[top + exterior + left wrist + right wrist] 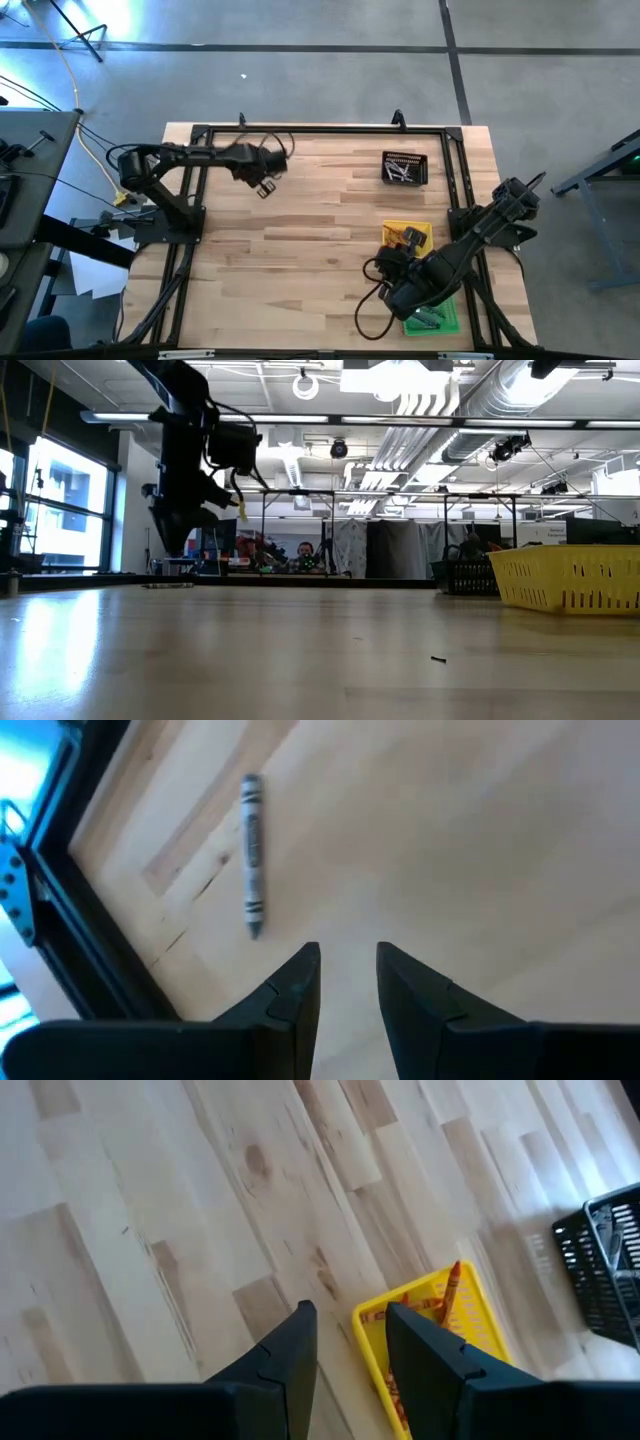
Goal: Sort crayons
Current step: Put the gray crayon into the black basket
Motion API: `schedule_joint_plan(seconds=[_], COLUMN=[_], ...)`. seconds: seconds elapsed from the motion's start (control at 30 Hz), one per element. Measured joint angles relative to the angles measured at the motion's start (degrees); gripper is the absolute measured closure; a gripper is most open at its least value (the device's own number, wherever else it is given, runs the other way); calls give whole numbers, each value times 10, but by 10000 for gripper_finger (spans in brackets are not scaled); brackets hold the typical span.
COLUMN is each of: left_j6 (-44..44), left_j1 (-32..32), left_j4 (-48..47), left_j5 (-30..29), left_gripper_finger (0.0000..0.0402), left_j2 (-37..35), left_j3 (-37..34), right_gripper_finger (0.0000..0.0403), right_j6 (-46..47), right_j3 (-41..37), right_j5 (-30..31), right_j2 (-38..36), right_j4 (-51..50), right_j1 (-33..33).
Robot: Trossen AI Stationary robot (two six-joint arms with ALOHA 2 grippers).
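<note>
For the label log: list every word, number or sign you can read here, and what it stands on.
None can be read.
Grey crayon on the table: wrapper print is there, too blurred to read.
Orange crayons in the yellow tray: wrapper marks too small to read.

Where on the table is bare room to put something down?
The wide bare wood between the left hand and the yellow tray is free. The right side is crowded: black tray, yellow tray, green tray and the right hand.

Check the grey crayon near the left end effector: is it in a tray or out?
Out. The grey crayon lies flat on the bare table, ahead of the open, empty left end effector.
</note>
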Motion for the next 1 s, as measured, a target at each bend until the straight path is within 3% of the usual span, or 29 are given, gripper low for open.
schedule_joint_plan(seconds=[0.23, 0.6, 1.0], left_j6=[79, 144, 176], left_j1=[115, 244, 290], left_j4=[36, 85, 85], left_j5=[67, 164, 195], left_gripper_finger=[314, 314, 314], left_j2=[0, 5, 70], left_j3=[0, 0, 0], right_gripper_finger=[289, 289, 289], right_j6=[-35, -52, -70], right_j3=[0, 0, -1], right_j5=[-2, 2, 7], right_j2=[0, 0, 0], right_j4=[-3, -11, -14], right_j1=[-13, -25, -44])
